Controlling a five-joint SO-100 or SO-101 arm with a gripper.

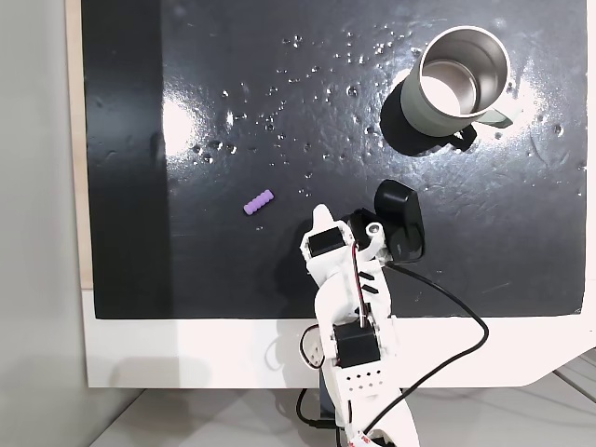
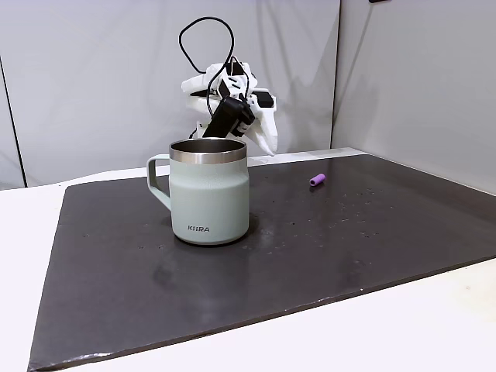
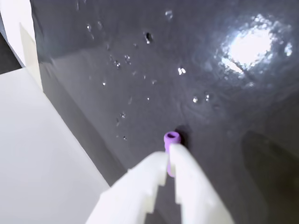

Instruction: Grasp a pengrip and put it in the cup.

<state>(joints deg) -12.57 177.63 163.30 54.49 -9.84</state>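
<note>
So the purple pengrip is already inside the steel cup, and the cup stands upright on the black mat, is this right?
Not quite. The pengrip is not inside the cup; it lies on the black mat, well apart from the cup, as the fixed view from above shows. The cup does stand upright on the mat.

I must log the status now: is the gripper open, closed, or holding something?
Gripper: jaws nearly closed, holding nothing. In the wrist view the pengrip lies on the dark mat just beyond the tips; the cup stands apart.

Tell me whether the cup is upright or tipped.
Upright: the cup stands on its base on the dark mat, open mouth up, handle sideways.
</note>
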